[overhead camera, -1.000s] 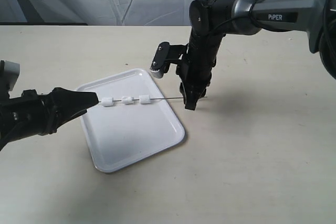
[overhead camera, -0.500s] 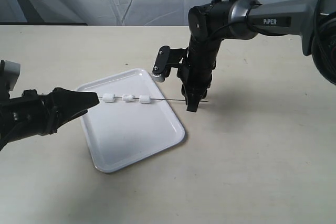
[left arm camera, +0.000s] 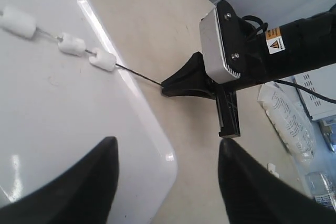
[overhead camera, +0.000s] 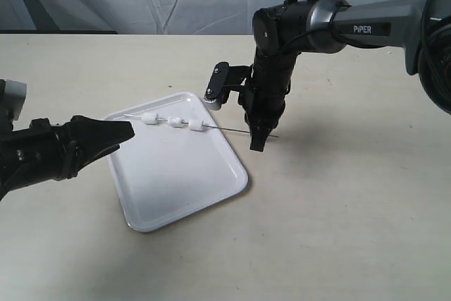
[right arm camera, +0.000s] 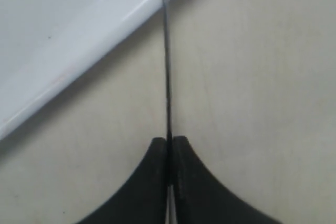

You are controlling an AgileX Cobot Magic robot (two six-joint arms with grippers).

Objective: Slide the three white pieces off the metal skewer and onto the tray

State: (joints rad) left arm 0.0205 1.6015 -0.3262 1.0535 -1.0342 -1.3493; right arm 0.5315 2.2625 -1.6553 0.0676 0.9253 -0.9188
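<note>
Pinching the right end of the metal skewer [overhead camera: 224,130] in the right gripper [overhead camera: 258,140], jaws pressed together, just off the right edge of the tray [overhead camera: 176,185]. Holding nothing in the left gripper [left arm camera: 167,179], jaws spread wide at the tray's left edge. Carrying the three white pieces [overhead camera: 173,122] in a row over the tray's far half.

White tray [overhead camera: 176,188], white pieces [overhead camera: 173,121], grey skewer [overhead camera: 225,129], black right end effector [overhead camera: 257,144], beige table [overhead camera: 338,209]
</note>
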